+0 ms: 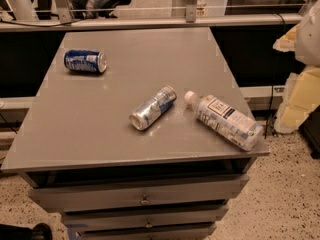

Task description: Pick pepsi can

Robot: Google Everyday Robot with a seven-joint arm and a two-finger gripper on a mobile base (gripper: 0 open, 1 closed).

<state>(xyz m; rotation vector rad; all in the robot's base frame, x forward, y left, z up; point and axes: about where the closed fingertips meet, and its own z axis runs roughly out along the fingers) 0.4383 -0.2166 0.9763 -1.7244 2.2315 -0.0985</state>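
The pepsi can [85, 61] is a short dark-blue can with white markings. It lies on its side at the far left of the grey tabletop [100, 129], silver top facing right. My gripper shows partly in the camera view. Its white rounded housing [309, 36], with pale-yellow fingers, reaches in at the right edge, well away from the can.
A slim silver and light-blue can [152, 108] lies on its side mid-table. A clear plastic bottle with a white cap [226, 119] lies near the right front edge. Drawers [145, 196] sit under the top. My pale-yellow gripper fingers are at the right.
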